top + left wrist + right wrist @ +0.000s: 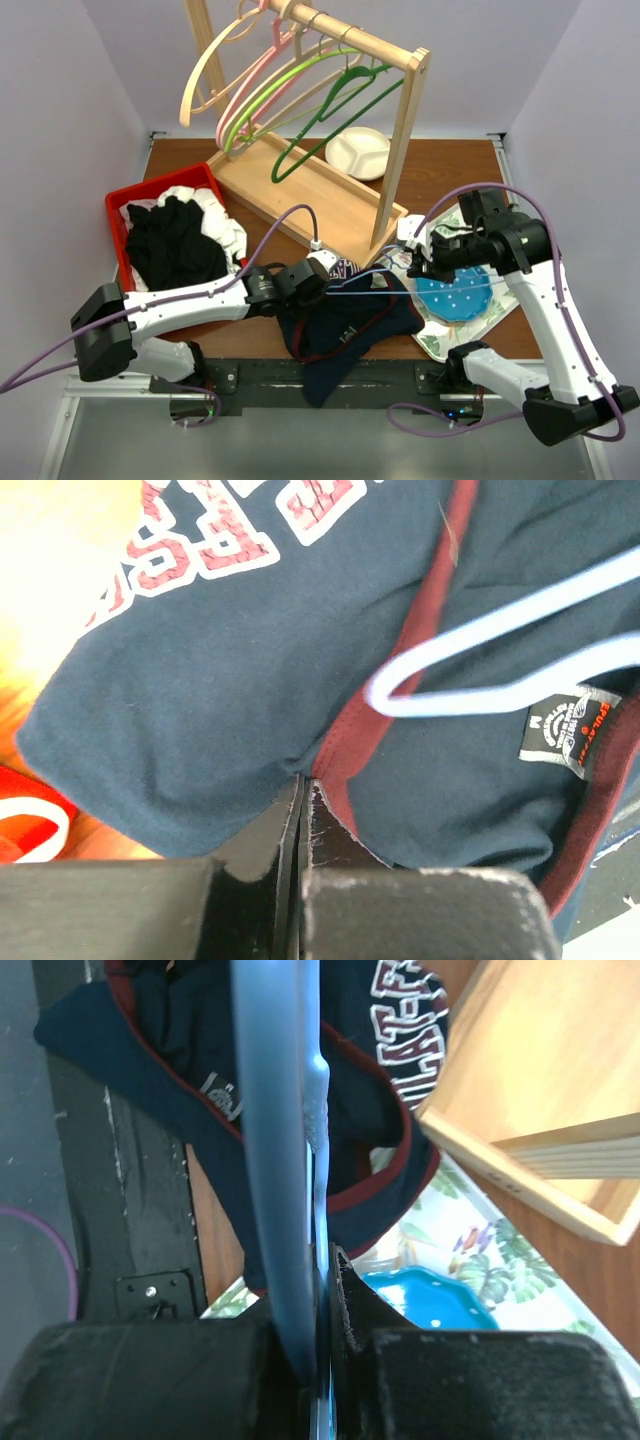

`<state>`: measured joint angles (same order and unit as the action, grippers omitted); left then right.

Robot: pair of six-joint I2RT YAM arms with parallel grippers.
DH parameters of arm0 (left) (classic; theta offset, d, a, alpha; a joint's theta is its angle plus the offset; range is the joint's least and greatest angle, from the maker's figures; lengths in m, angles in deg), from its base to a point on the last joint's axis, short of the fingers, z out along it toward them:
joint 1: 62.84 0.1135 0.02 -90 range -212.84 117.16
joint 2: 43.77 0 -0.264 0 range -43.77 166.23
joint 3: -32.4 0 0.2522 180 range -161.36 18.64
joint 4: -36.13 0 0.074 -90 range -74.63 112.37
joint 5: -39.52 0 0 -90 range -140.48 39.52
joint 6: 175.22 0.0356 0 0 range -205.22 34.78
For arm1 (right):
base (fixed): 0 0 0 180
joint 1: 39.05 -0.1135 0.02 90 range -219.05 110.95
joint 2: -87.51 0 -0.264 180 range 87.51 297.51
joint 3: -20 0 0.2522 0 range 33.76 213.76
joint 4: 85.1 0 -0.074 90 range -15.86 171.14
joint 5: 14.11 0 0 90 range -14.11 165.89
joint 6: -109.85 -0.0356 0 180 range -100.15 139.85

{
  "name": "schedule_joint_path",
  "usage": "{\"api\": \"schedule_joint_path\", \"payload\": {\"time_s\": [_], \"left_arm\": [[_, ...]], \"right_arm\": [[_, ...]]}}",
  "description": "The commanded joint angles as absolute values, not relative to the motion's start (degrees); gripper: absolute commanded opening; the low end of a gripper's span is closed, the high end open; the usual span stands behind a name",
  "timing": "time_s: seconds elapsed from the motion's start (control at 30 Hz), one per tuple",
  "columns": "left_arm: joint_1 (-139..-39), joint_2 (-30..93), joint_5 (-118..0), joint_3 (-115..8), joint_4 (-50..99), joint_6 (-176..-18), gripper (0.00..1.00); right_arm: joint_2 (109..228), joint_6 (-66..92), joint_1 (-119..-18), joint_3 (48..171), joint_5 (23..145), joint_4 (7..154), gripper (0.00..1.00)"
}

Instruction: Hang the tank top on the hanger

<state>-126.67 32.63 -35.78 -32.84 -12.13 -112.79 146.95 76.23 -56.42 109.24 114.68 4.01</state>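
Left gripper is clamped shut on the tank top at its red trim. Right gripper is closed tight on the hanger. Top is bunched at the table's near edge, part hanging over. Hanger end lies over the fabric by the label.

Navy tank top, light-blue hanger

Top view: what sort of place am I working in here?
Probably a lab test booth staged as a laundry corner: plain pale walls close around one wooden table, a wooden clothes rack, and a red bin of clothes.
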Motion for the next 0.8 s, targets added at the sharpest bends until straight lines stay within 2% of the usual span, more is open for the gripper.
{"api": "schedule_joint_path", "payload": {"time_s": [0.0,0.4,0.6,0.77], "left_arm": [[-126.8,30.3,-32.3,-36.1,-12.2,-113.7,0.00],[-124.8,24.9,-33.9,-38.3,-14.4,-115.1,0.00],[-122.5,22.3,-40.0,-39.2,-12.1,-115.2,0.00],[-118.3,19.8,-45.7,-38.7,-8.5,-115.7,0.00]], "right_arm": [[146.4,79.0,-58.1,105.7,117.5,-5.3,0.00],[149.7,80.4,-62.1,105.6,120.6,-4.9,0.00],[150.6,74.4,-62.2,101.3,121.2,7.9,0.00],[154.3,73.0,-62.8,101.6,130.1,12.8,0.00]]}}
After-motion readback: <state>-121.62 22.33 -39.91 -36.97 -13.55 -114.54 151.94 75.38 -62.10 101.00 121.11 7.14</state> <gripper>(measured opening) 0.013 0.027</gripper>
